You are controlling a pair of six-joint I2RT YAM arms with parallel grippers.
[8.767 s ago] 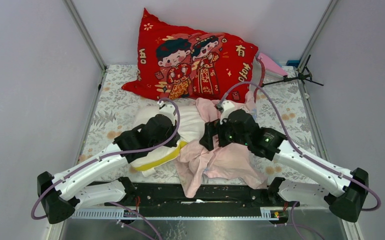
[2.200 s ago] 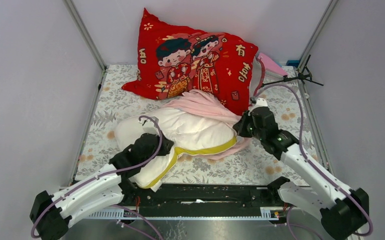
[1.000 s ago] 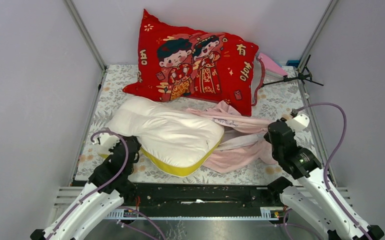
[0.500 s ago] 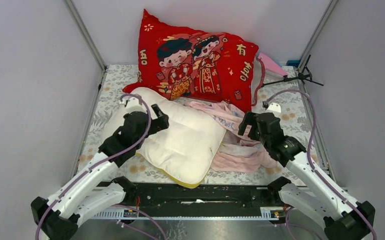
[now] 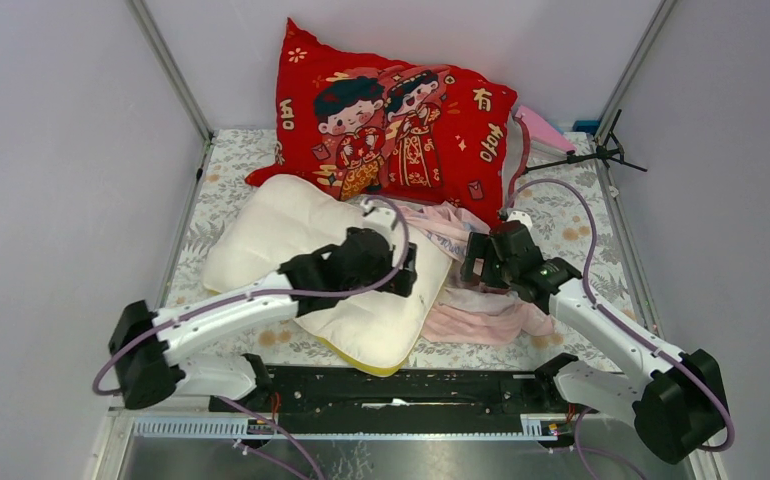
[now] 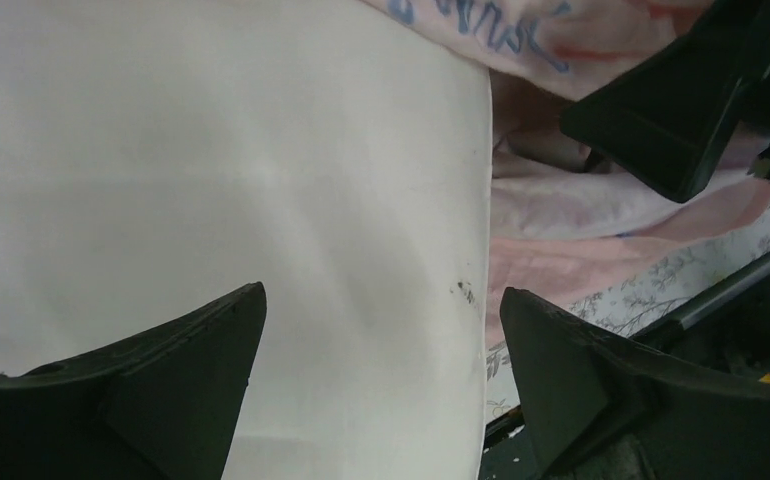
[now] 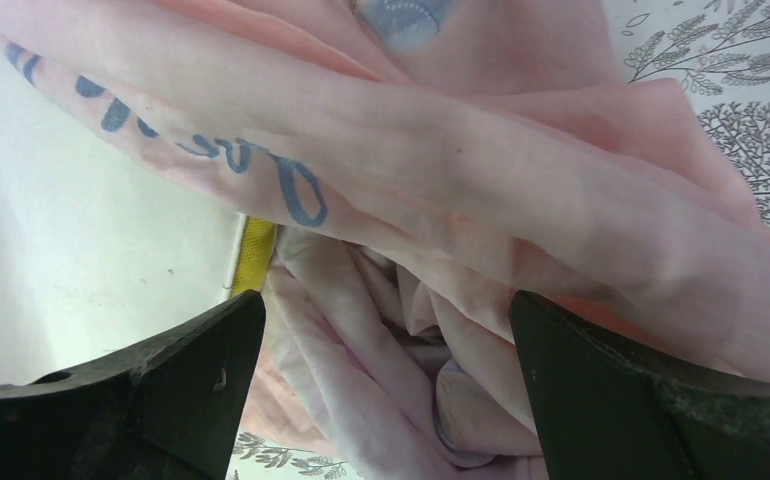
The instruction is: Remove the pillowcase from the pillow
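Observation:
The cream-white pillow (image 5: pixel 281 225) lies bare on the left half of the mat, yellow piping (image 5: pixel 361 358) showing at its near corner. The pale pink pillowcase (image 5: pixel 481 312) is crumpled beside its right edge, off the pillow. My left gripper (image 5: pixel 407 270) hovers open over the pillow's right edge; in the left wrist view the pillow (image 6: pixel 211 170) fills the space between the spread fingers (image 6: pixel 186 375), nothing gripped. My right gripper (image 5: pixel 473 262) stands open just above the pillowcase (image 7: pixel 481 170), with folds of pink cloth between its fingers (image 7: pixel 601 390) and the piping (image 7: pixel 255 250) at left.
A big red cushion (image 5: pixel 391 115) with a cartoon couple leans on the back wall. A black stand (image 5: pixel 591 155) and a pink object (image 5: pixel 546 125) sit at the back right. The floral mat (image 5: pixel 571 215) is bounded by metal frame posts (image 5: pixel 171 70).
Both grippers have opened and let go. The left arm swung right across the pillow; the right arm moved left over the pillowcase. The pillow dropped flat on the mat.

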